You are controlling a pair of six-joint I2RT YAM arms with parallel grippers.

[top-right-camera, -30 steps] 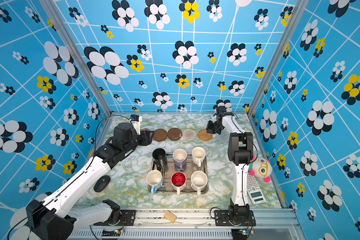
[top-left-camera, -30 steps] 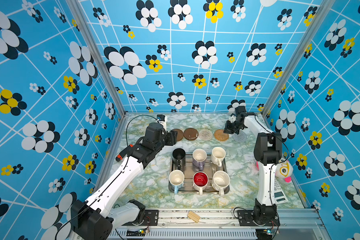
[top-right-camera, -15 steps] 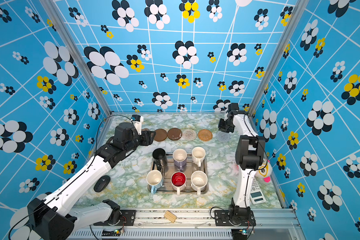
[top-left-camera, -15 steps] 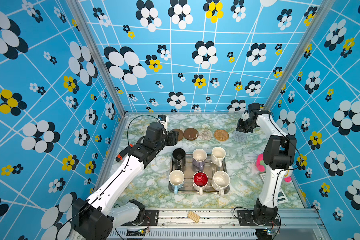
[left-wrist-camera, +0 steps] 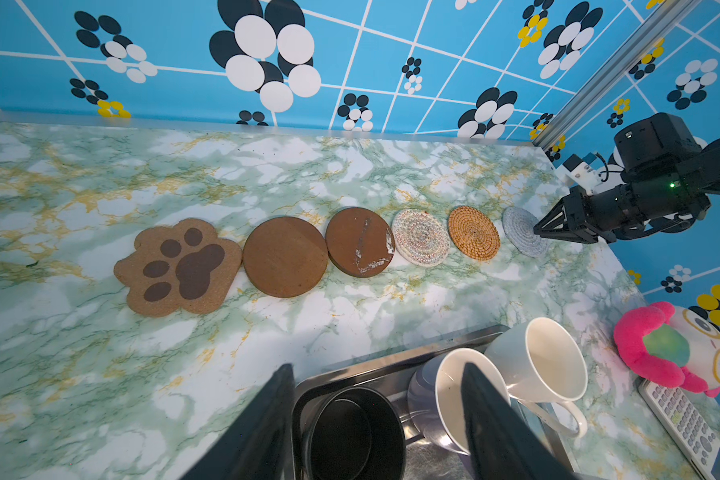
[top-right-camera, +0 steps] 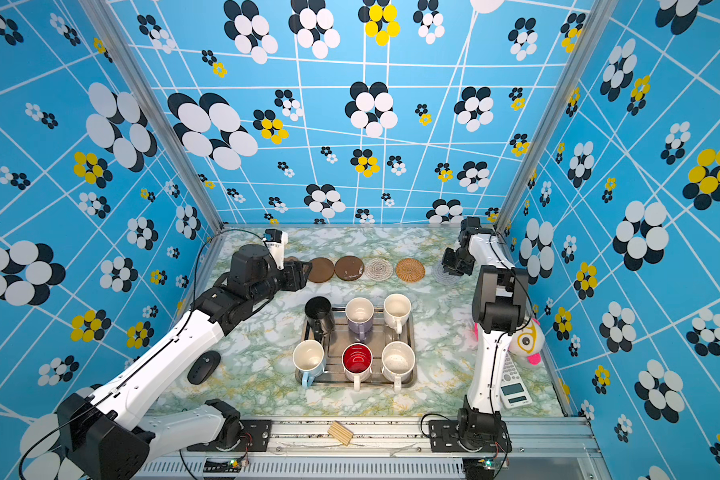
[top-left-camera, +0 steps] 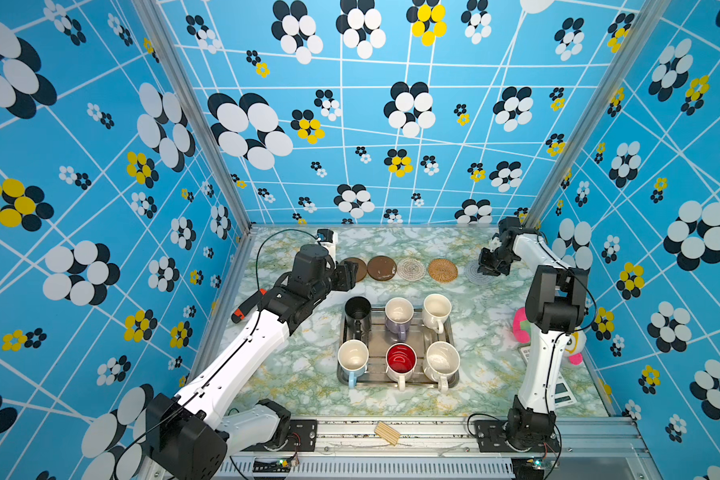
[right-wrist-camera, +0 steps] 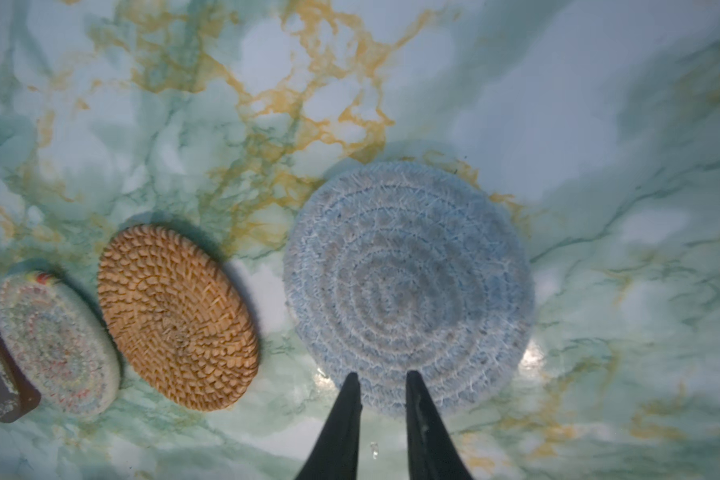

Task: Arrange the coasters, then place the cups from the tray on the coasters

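Six coasters lie in a row at the back: paw (left-wrist-camera: 179,266), two dark-brown discs (top-left-camera: 381,268), lacy (top-left-camera: 411,269), rattan (top-left-camera: 442,270) and grey spiral (top-left-camera: 472,272). My right gripper (right-wrist-camera: 382,376) hangs just over the near edge of the grey spiral coaster (right-wrist-camera: 408,286), jaws slightly open, holding nothing. The tray (top-left-camera: 417,337) holds several cups: black (top-left-camera: 357,309), lavender (top-left-camera: 398,313), cream (top-left-camera: 436,309), light blue (top-left-camera: 353,357), red-inside (top-left-camera: 401,359) and speckled (top-left-camera: 442,360). My left gripper (left-wrist-camera: 378,368) is open and empty above the tray's corner by the black cup (left-wrist-camera: 350,432).
A pink plush toy (top-left-camera: 524,328) and a calculator (top-left-camera: 564,390) lie by the right wall behind the right arm. A black mouse (top-right-camera: 203,366) sits on the left under my left arm. A small wooden piece (top-left-camera: 387,432) rests on the front rail.
The right gripper swung right from beside the rattan coaster to the row's right end, and its jaws parted a little over the grey spiral coaster. The left arm barely moved.
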